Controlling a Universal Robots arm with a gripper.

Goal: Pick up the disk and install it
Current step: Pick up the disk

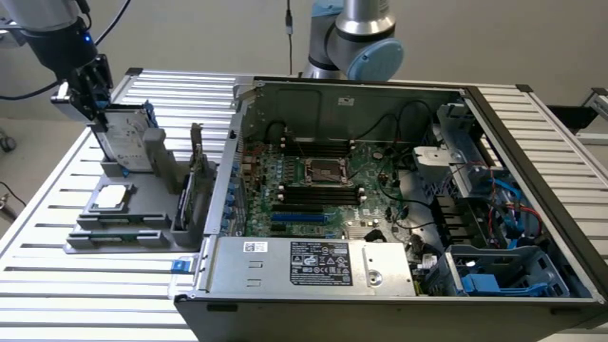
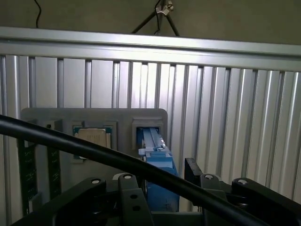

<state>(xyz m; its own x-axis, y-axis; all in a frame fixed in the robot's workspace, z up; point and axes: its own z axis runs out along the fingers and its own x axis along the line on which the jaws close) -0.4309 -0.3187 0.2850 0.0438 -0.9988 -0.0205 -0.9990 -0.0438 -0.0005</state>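
Note:
The disk (image 1: pixel 125 139) stands on edge in a grey holder (image 1: pixel 142 239) at the exterior view's left, its white label facing out. My gripper (image 1: pixel 93 105) hangs right over the disk's top edge. In the wrist view the disk's blue carrier (image 2: pixel 157 162) lies between the two black fingers (image 2: pixel 194 170) of the gripper (image 2: pixel 160 188). The gripper is open, with a small gap showing between the carrier and one finger.
An open computer case (image 1: pixel 532 121) with its motherboard (image 1: pixel 318 189) takes up the middle and the exterior view's right; blue caddies (image 1: pixel 499 278) sit in its near corner. The holder also carries a small square chip (image 1: pixel 112 197) and an upright card (image 1: pixel 195 182). A black cable (image 2: pixel 70 146) crosses the wrist view.

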